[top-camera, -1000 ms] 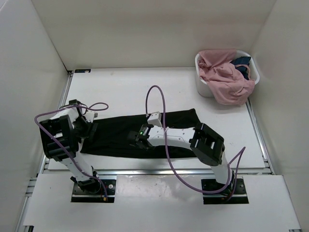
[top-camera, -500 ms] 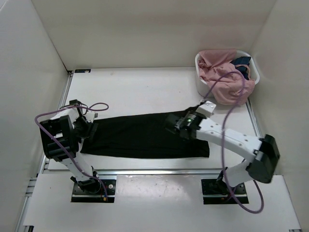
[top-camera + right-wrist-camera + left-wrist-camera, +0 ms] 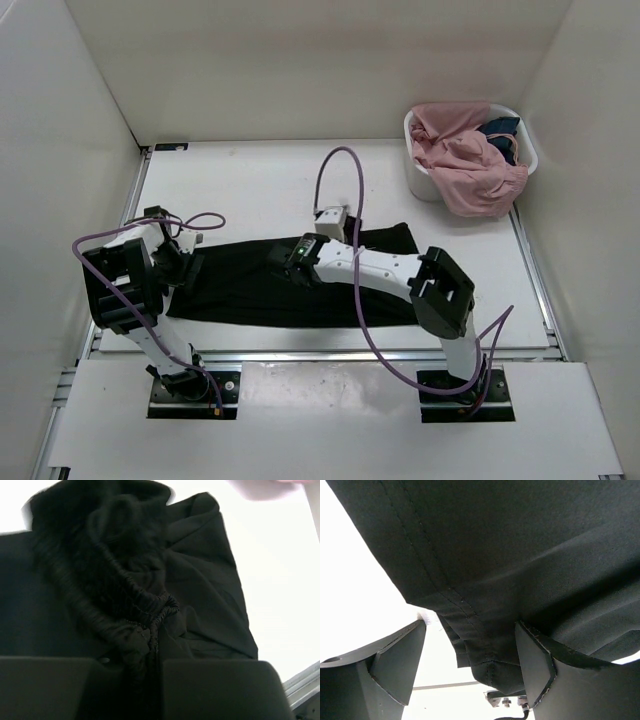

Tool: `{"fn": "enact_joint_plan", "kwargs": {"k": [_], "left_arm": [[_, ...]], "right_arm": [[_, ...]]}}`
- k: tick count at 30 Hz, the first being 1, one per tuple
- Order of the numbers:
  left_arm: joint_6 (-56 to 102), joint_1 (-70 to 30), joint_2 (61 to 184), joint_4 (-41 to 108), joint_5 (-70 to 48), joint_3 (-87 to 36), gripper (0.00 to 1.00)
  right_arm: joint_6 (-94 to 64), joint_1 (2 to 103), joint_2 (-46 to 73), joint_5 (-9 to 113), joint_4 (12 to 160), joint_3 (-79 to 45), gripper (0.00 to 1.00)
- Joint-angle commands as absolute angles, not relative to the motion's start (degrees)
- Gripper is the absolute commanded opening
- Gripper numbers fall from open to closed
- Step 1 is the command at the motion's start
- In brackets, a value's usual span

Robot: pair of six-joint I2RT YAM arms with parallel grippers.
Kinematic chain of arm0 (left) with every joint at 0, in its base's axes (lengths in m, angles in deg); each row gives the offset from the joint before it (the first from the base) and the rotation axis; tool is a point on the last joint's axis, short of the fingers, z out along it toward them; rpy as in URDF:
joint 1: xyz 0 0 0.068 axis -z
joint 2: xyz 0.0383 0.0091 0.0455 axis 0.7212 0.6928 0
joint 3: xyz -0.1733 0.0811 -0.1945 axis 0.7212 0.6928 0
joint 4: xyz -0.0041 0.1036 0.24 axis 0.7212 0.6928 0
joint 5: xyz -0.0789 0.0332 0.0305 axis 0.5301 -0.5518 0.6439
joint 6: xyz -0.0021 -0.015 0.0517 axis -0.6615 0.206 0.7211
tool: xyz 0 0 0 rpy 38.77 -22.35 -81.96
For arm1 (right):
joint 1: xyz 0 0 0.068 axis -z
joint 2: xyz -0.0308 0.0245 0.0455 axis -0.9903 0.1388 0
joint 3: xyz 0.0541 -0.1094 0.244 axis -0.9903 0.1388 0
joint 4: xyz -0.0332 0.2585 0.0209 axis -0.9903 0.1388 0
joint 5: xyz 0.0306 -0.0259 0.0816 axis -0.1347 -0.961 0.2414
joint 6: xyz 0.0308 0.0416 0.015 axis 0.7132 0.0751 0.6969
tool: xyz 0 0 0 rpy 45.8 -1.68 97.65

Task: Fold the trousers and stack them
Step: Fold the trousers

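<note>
Top external: shows the trousers (image 3: 235,285) stretched along the near edge of the table (image 3: 250,180), left gripper (image 3: 180,262) at their left end, right gripper (image 3: 285,268) now over the middle, shifted from the right end of half a second ago, probably hauling the waist across for a fold. Left wrist: shows jaws spread, hem (image 3: 470,645) lying loose between. Right wrist: shows jaws pressed together on the bunched elastic waistband (image 3: 145,610).

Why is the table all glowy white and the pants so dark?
Left wrist view: the white table is washed out, detail lost. Right wrist view: same glare, yet the soft black fabric trousers show folds. Top external view: even, softer light.
</note>
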State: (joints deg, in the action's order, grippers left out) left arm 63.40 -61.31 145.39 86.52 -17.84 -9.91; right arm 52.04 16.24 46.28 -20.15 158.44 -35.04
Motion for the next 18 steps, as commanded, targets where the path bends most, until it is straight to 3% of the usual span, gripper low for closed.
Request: {"fn": "enact_joint_plan", "kwargs": {"k": [1, 4, 5, 7, 8, 11, 14, 18], "left_arm": [[63.43, -61.0, 147.28, 82.78, -12.59, -8.57, 0.84], [63.43, -61.0, 147.9, 82.78, -12.59, -8.57, 0.84], [63.43, -61.0, 147.9, 82.78, -12.59, -9.1, 0.84], [63.43, -61.0, 147.9, 82.78, -12.59, -9.1, 0.84], [63.43, -61.0, 147.9, 82.78, -12.59, -9.1, 0.84], [63.43, -61.0, 147.9, 82.78, -13.81, -9.1, 0.84], [63.96, -61.0, 147.29, 82.78, -14.61, -9.1, 0.85], [64.48, -61.0, 146.15, 82.78, -15.84, -9.1, 0.85]], "right_arm": [[39.18, 14.96, 45.83, -19.64, 150.71, -37.52, 0.03], [31.7, 14.44, 47.23, -14.27, 145.78, -37.0, 0.17], [27.68, 14.43, 47.24, -12.96, 144.63, -37.0, 0.36], [24.05, 12.77, 47.86, -10.5, 140.87, -36.38, 0.53], [22.47, 12.24, 47.86, -9.26, 139.45, -35.86, 0.67], [14.65, 10.22, 46.46, -2.85, 132.77, -35.24, 0.81], [7.09, 8.73, 42.95, 1.8, 128.56, -35.24, 0.88], [4.09, 8.72, 31.9, 4.46, 122.67, -31.49, 0.87]]}}
